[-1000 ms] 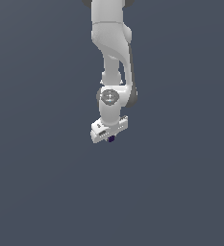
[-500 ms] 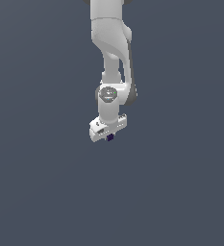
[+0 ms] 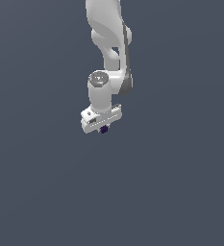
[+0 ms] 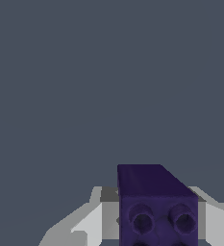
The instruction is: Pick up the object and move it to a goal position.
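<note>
Purple, almost blue-black, the object (image 4: 156,204) fills the near part of our wrist view: a blocky piece with round studs or sockets on its facing side. Pale grey fingers (image 4: 92,221) press against both its flanks, so we read our hand as clamped on it. In the exterior view the same piece shows only as a tiny dark speck (image 3: 104,129) poking out under our white hand (image 3: 102,126), which hangs from the arm (image 3: 108,53) with plain grey ground all around and nothing touching the block from beneath, as far as we can tell.

We judge the pick to be done: the block is gripped and carried clear of any surface. What remains is the carry to the goal position, and no marker for that goal appears in either view, so we cannot say how much of the way is left.
</note>
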